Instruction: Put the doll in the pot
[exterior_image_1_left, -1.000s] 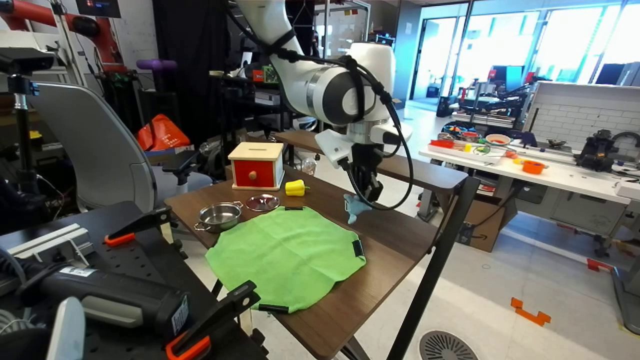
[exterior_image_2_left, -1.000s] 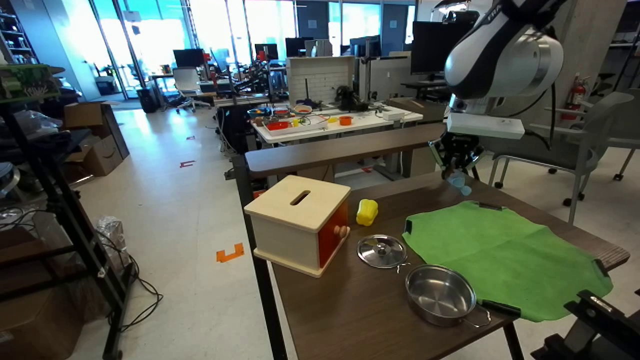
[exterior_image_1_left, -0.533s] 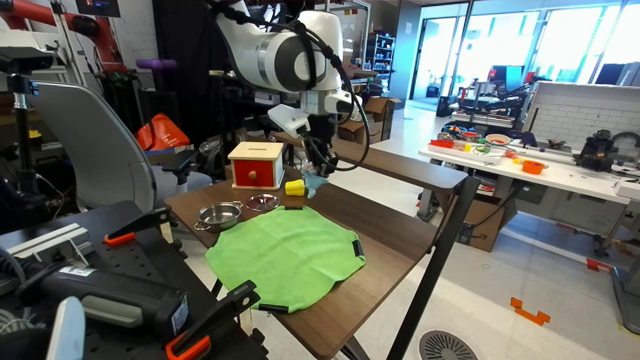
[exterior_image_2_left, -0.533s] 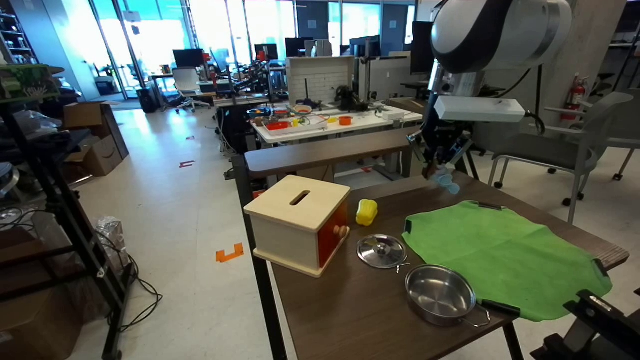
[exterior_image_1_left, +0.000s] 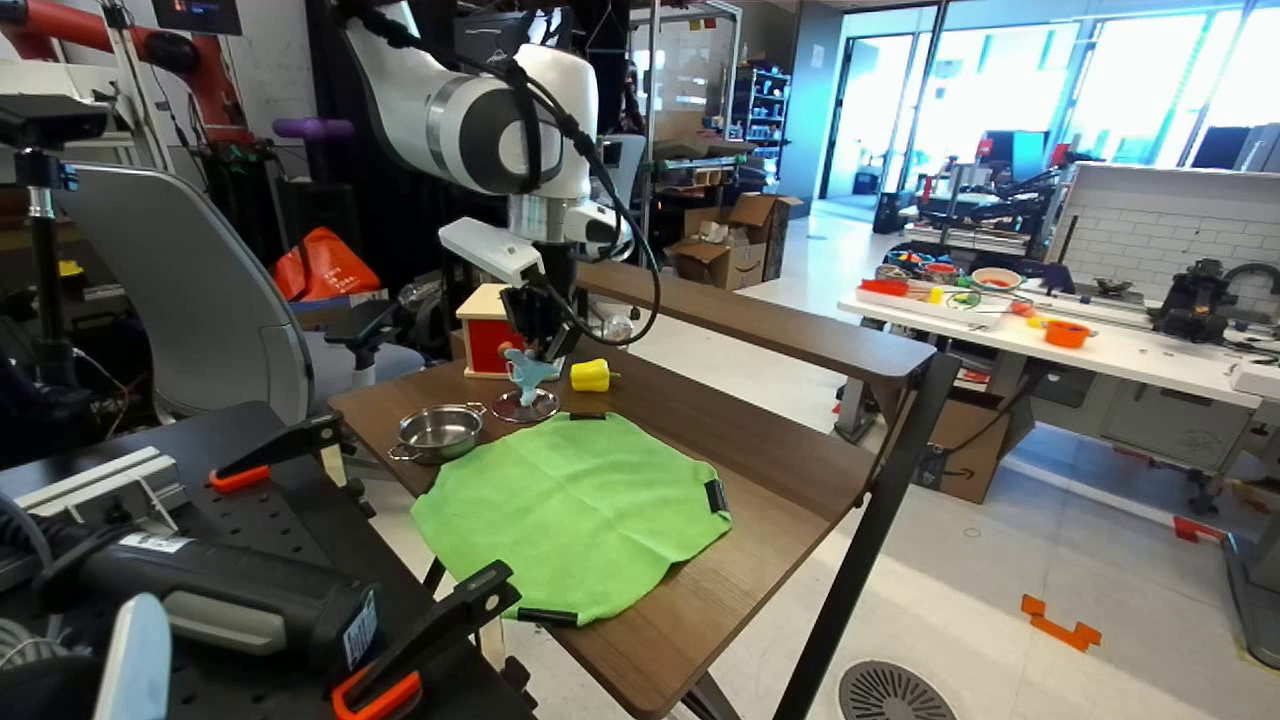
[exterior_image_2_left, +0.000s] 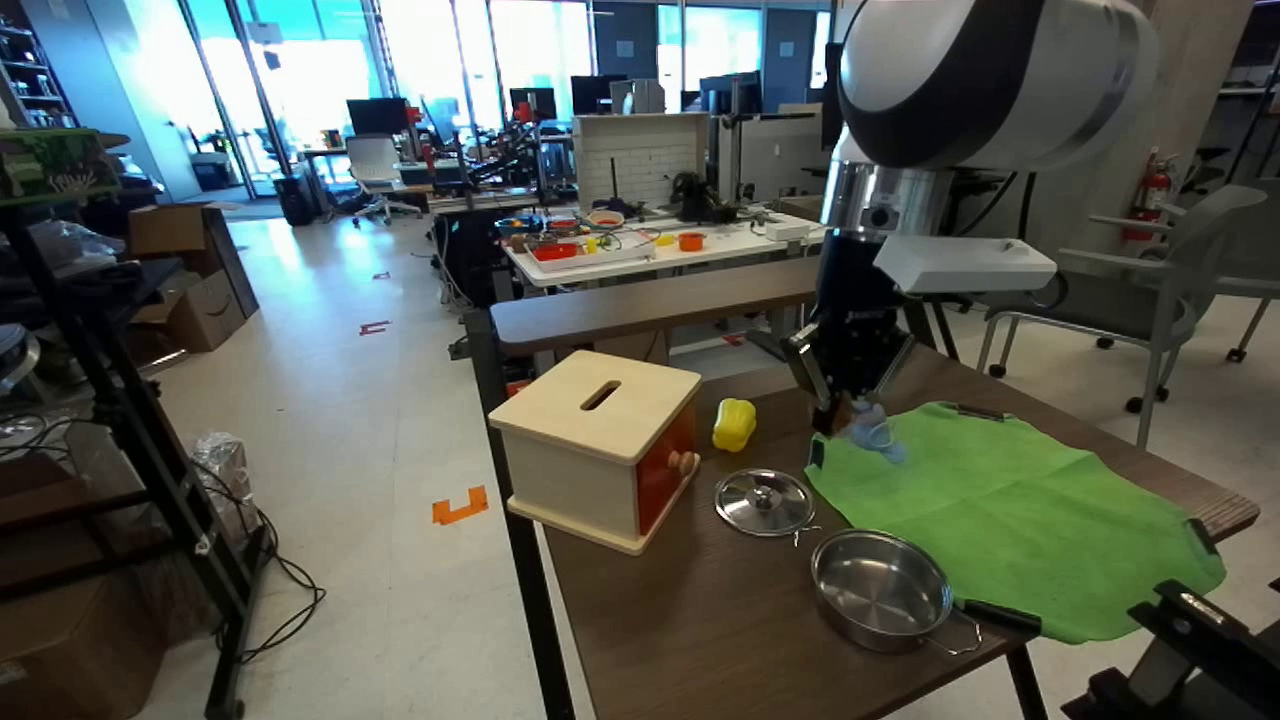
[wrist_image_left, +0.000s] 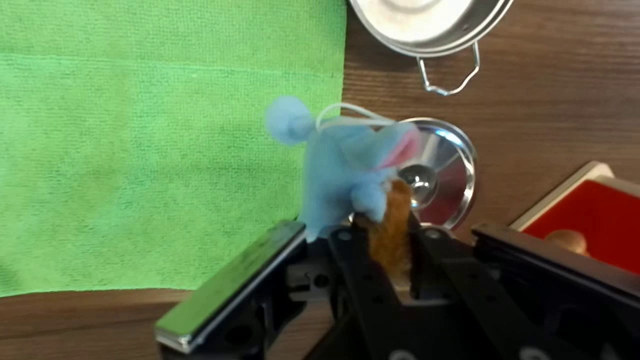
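The doll (exterior_image_1_left: 530, 375) is a small soft blue figure with an orange-tan part. My gripper (exterior_image_1_left: 545, 345) is shut on the orange-tan part and holds the doll in the air, its blue body hanging below the fingers. In the wrist view the doll (wrist_image_left: 332, 170) stands out past the fingertips (wrist_image_left: 387, 235), over the lid and the cloth's edge. An exterior view also shows the doll (exterior_image_2_left: 875, 435) under the gripper (exterior_image_2_left: 845, 412). The pot (exterior_image_2_left: 882, 590) is shiny silver, open and empty on the table. It is partly cut off in the wrist view (wrist_image_left: 415, 25). The doll is apart from the pot.
A silver lid (exterior_image_2_left: 763, 502) lies beside the pot. A green cloth (exterior_image_2_left: 1030, 510) covers part of the wooden table (exterior_image_2_left: 680, 610). A yellow pepper-like object (exterior_image_2_left: 734, 425) and a red-and-tan box (exterior_image_2_left: 600, 440) stand behind the lid. Clamps (exterior_image_1_left: 450, 630) sit at the near black table.
My gripper has carried the doll across the table, past the yellow object, toward the lid and the pot. The pot, lid and cloth have not moved.
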